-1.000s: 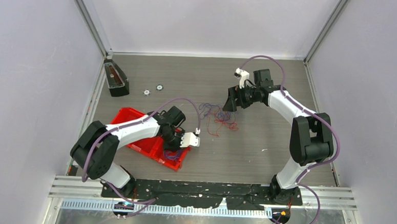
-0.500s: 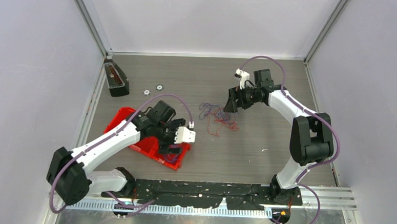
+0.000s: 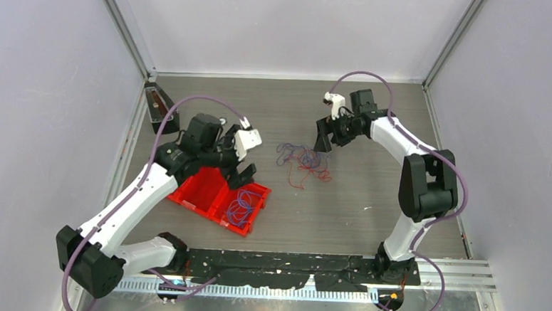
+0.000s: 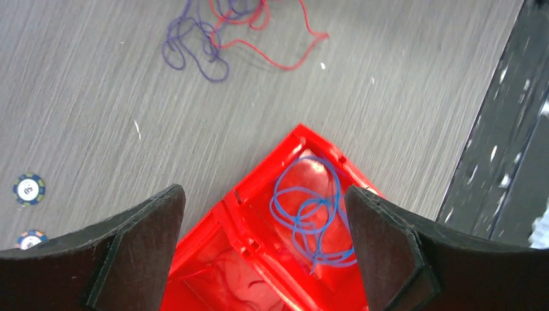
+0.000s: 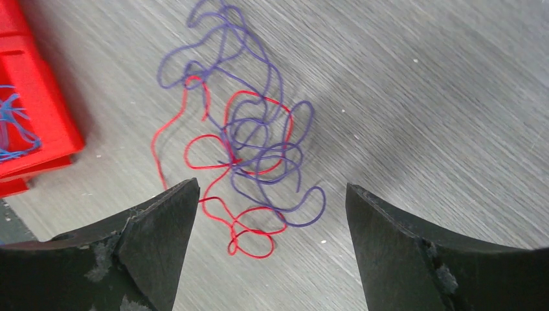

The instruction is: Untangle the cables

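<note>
**A:** Cables (image 3: 303,159), where?

**B:** Red and purple ones sit mid-table (image 3: 370,203) in one loose knot, loops crossing each other. One red end trails out toward the bin (image 3: 198,196). They are well apart from the bin.

**A:** Blue cable (image 4: 311,210)?

**B:** It's separate, coiled in the bin, in the right-hand compartment as the top view shows it. It lies flat and all inside the walls. The other compartment has something reddish in it, too blurred to call.

**A:** Left gripper (image 4: 262,194)?

**B:** Jaws spread wide, nothing between them. It hangs over the bin, and the wrist view looks at a slant on the blue coil. No contact with the bin or the cable.

**A:** Right gripper (image 5: 272,188)?

**B:** Same, fingers (image 5: 162,240) wide apart and nothing held. It hovers at the far right side of the knot, and the strands show between the fingers in the wrist view. Height over the table is unclear, and I see no strand touching a finger.

**A:** Anything else?

**B:** Two chips (image 3: 213,125) on the table past the bin, near the left gripper's side. They're apart from everything.
</note>
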